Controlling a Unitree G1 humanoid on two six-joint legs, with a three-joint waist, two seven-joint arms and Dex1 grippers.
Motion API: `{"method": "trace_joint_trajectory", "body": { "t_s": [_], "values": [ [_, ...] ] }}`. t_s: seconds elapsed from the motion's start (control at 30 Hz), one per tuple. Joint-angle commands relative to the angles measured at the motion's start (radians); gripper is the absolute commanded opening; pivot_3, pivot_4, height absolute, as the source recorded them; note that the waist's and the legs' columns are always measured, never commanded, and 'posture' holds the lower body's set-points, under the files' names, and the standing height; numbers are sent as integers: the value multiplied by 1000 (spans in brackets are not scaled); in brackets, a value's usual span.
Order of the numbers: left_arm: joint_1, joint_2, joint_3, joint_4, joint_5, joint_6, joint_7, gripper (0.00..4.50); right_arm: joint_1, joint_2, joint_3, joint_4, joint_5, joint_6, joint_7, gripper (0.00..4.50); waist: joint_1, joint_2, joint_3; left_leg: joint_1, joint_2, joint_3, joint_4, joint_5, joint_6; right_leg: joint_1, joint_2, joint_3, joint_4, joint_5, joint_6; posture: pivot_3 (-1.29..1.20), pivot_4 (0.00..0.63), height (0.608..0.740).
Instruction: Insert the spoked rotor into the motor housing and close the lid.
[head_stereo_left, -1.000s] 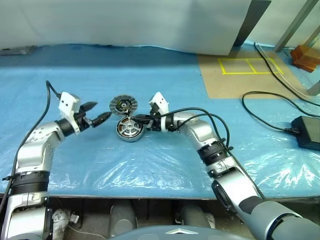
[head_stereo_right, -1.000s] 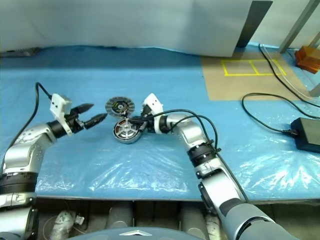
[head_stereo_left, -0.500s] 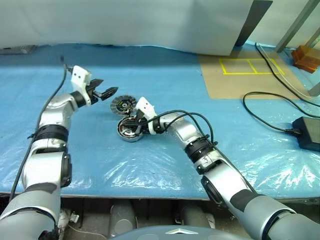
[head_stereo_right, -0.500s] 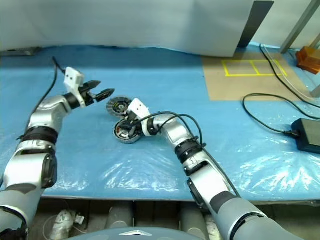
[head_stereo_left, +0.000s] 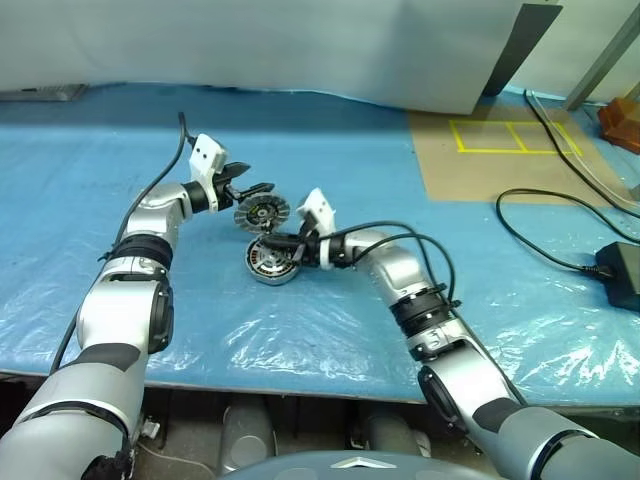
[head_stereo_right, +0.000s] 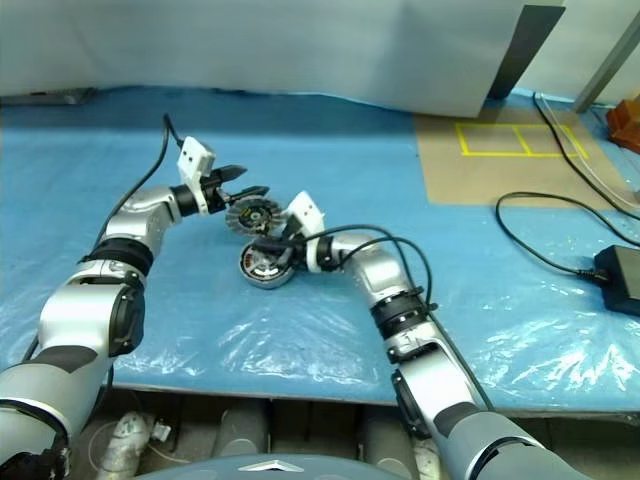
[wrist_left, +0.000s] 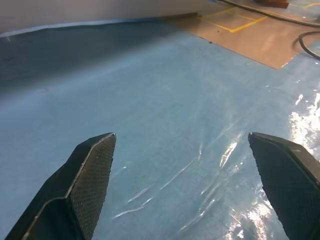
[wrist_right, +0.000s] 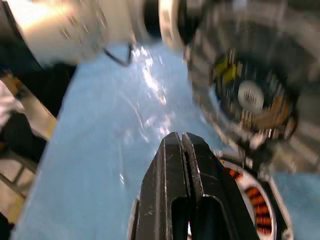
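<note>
The work is done on a table (head_stereo_left: 300, 330) covered with a blue plastic sheet (head_stereo_left: 330, 160). The near edge of the table is seen at 6 o'clock of the head view, and a pale wall panel (head_stereo_left: 300, 50) closes the far side at 12 o'clock. Wide free room is seen on the sheet at 9 o'clock and at 12 o'clock of the parts. At 2 o'clock a brown board (head_stereo_left: 500, 155) with yellow tape lines is laid, and at 3 o'clock a black cable (head_stereo_left: 540, 215) and a black power box (head_stereo_left: 620, 275) are placed, well apart from the parts.

The motor housing (head_stereo_left: 270, 262), with its copper windings, is lying flat near the middle of the sheet. The finned lid (head_stereo_left: 262, 212) is found just beside it, at 12 o'clock of the housing. The lid is seen tilted; whether it is touching the housing cannot be told.

The left gripper (head_stereo_left: 252, 187) is held just beyond the lid, at about 11 o'clock of it, with its fingers (wrist_left: 90, 170) spread wide apart and nothing between them. Only blue sheet is seen between them in the left wrist view.

The right gripper (head_stereo_left: 278, 240) is pointed across from 3 o'clock, with its fingers (wrist_right: 170, 170) pressed together and nothing held. Its tip is placed over the rim of the housing, between housing and lid.
</note>
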Motion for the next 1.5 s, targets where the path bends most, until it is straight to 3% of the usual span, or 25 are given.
{"method": "trace_joint_trajectory", "body": {
  "t_s": [0.03,0.3,0.63,1.03,1.23,1.47,1.5],
  "values": [
    [-2,-10,-14,-64,-4,-17,-68,4460,12,-78,-34,-169,113,162,61,0,2,0,0,0,0,-1,0,0,0,0,0,-1,0,0,0,0,150,740],
    [72,-38,-51,-203,-8,11,-154,4460,90,-210,-78,-242,138,224,20,0,2,0,0,-1,0,-2,0,0,0,0,0,-2,-1,0,0,0,150,740],
    [227,19,-137,-429,-2,69,-276,4460,90,-228,-99,-299,151,222,-50,0,-3,0,0,-1,0,-2,-1,0,0,0,0,-2,-1,0,0,0,150,740],
    [342,-11,-129,-572,-43,120,-155,4460,102,-230,-64,-280,120,179,-86,0,-5,0,0,-1,-1,-2,-1,0,0,0,-1,-3,-1,0,0,0,150,740],
    [476,-59,-92,-969,-216,339,-79,4460,129,-235,-11,-304,102,164,-72,0,-5,1,0,-2,0,-2,-2,0,0,0,-2,-4,-3,0,0,0,150,740],
    [590,36,25,-1267,-358,508,37,4460,84,-231,-12,-302,128,169,-26,0,-23,3,2,0,1,-2,-2,0,0,0,0,-3,-2,0,0,0,150,740],
    [611,61,50,-1295,-371,524,49,4487,71,-222,-8,-287,110,138,-32,197,-26,3,2,0,1,-2,-2,0,0,0,0,-3,-2,0,0,0,150,740]
  ]
}}
